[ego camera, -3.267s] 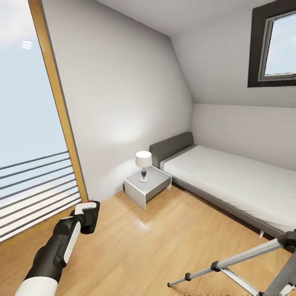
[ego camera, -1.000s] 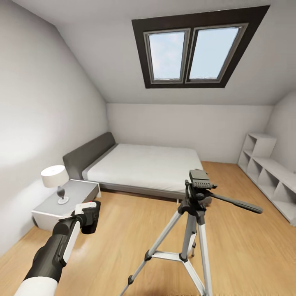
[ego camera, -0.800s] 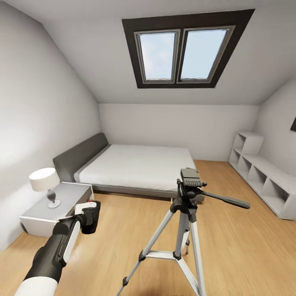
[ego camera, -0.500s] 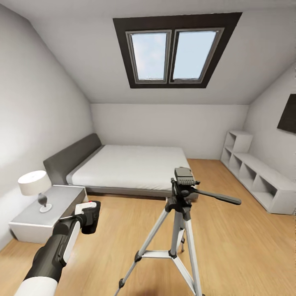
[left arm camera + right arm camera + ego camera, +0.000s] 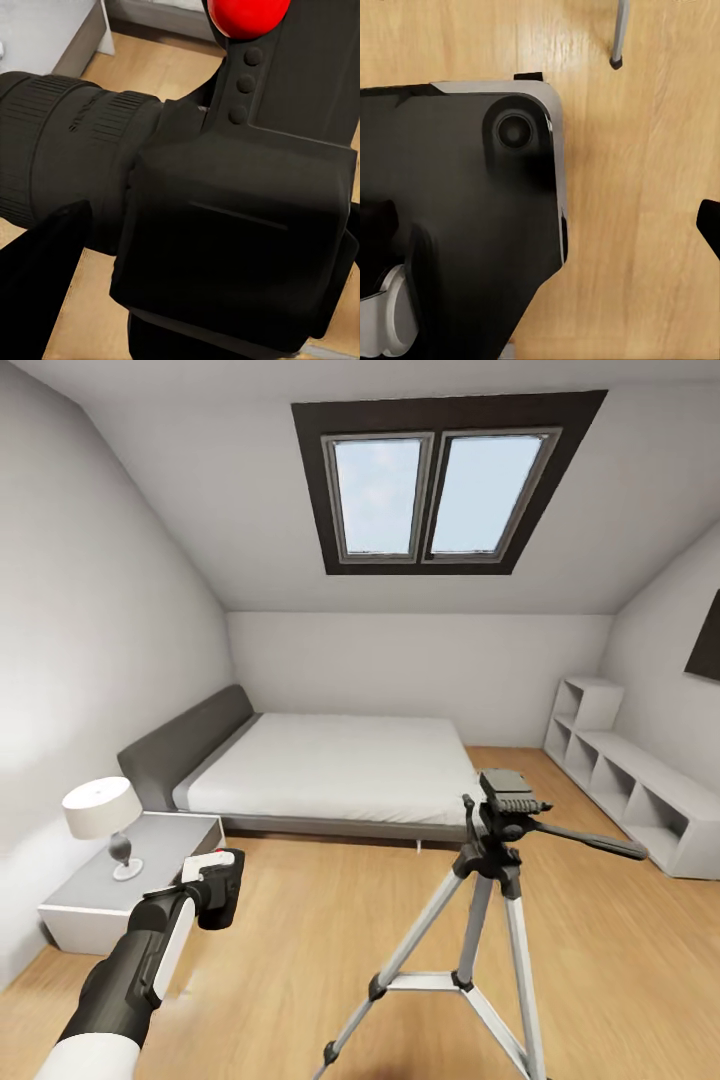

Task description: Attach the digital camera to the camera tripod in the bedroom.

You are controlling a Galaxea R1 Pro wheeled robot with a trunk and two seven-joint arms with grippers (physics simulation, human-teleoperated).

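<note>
Black-bodied and pinched between the jaws of the left gripper [image 5: 207,877]: found the digital camera [image 5: 224,896] so, held out ahead and low on the robot's left, above the light wood floor [image 5: 330,920]. In the left wrist view, noted the camera body [image 5: 240,225] up close, lens barrel [image 5: 60,157] projecting to one side, red button [image 5: 247,11] on top, one dark finger [image 5: 41,292] against the barrel.

Located the camera tripod [image 5: 495,865] ahead and to the right, well apart from the camera, standing on spread silver legs. Noted its dark grey head [image 5: 510,792] bare on top and its black pan handle [image 5: 590,842] extending to the right.

Recorded behind it a low grey bed [image 5: 340,765], a white cubby shelf [image 5: 640,790] along the right wall, a dark-framed skylight [image 5: 440,485] in the sloped ceiling, and a nightstand [image 5: 160,845] carrying a lamp [image 5: 103,810] at left.

In the right wrist view, registered the robot's dark base [image 5: 450,225] over the floor and one tripod foot [image 5: 616,60]. Could not tell the right jaw setting.
</note>
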